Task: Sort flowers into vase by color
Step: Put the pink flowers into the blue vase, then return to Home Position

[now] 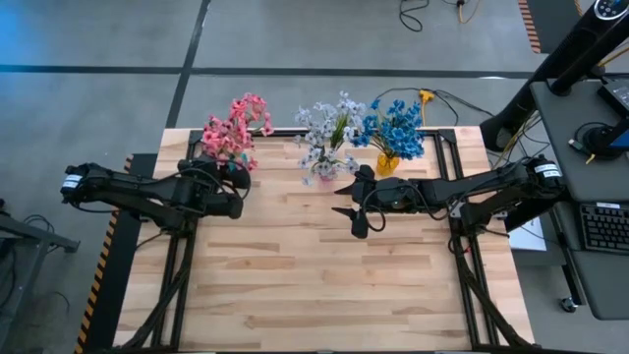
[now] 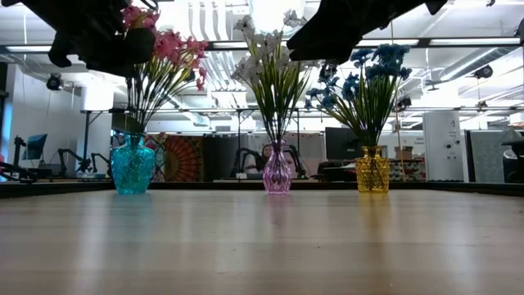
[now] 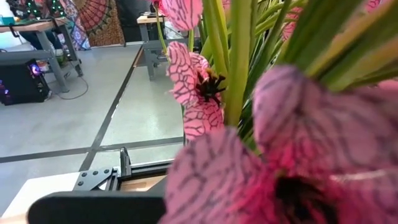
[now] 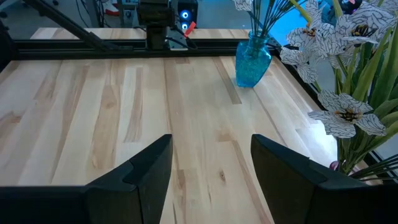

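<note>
Here we see pink flowers (image 1: 236, 128), white flowers (image 1: 328, 133) and blue flowers (image 1: 394, 128) in vases along the surface (image 1: 314, 285) at twelve o'clock. The left gripper (image 1: 239, 175) is clenched beside the pink ones; the right gripper (image 1: 352, 206) is released, empty.

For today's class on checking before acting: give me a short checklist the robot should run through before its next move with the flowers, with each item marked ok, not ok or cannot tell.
1. Pink flowers stand in the teal vase: ok.
2. White flowers stand in the pink vase: ok.
3. Blue flowers stand in the yellow vase: ok.
4. All three vases upright near the far edge of the table: ok.
5. Right gripper open and empty over bare wood beside the white flowers: ok.
6. Left gripper free of the pink flowers: cannot tell; blossoms fill its wrist view.
</note>
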